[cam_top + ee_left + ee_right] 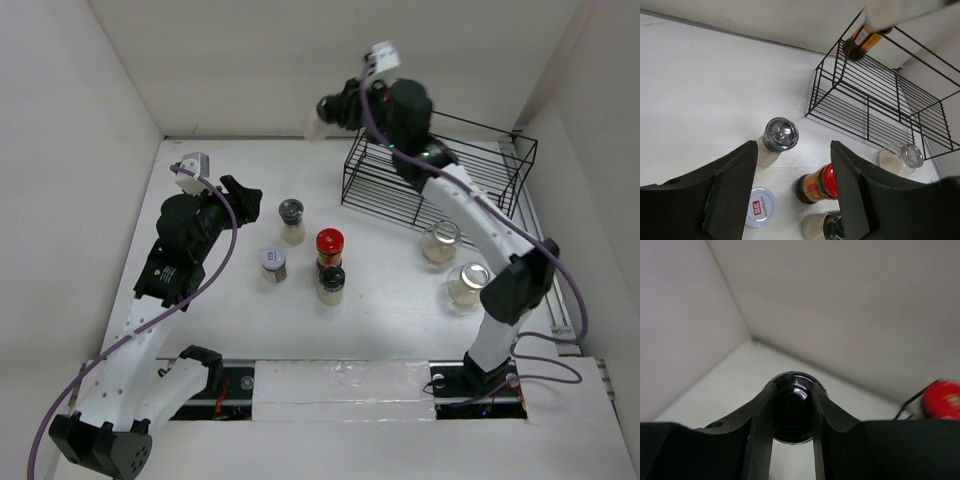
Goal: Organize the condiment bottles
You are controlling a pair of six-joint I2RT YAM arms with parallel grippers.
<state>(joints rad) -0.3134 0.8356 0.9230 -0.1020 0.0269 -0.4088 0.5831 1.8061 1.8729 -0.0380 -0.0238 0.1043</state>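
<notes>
One black-capped bottle (316,124), seemingly lying level (base leftward), clamped by right gripper (793,395).

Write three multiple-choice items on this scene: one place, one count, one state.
1. The grey-lidded shaker stands: A on the white table, left of the black wire rack; B inside the rack; C atop another jar.
2. Squat clear jars with pale contents in front of the rack: A one; B two; C four.
3. The right gripper is: A open, empty; B shut on a black-capped pale bottle; C resting on the table.
Answers: 1 A, the top view shows it there; 2 B, two stand there; 3 B, its fingers clamp that bottle's cap.
</notes>
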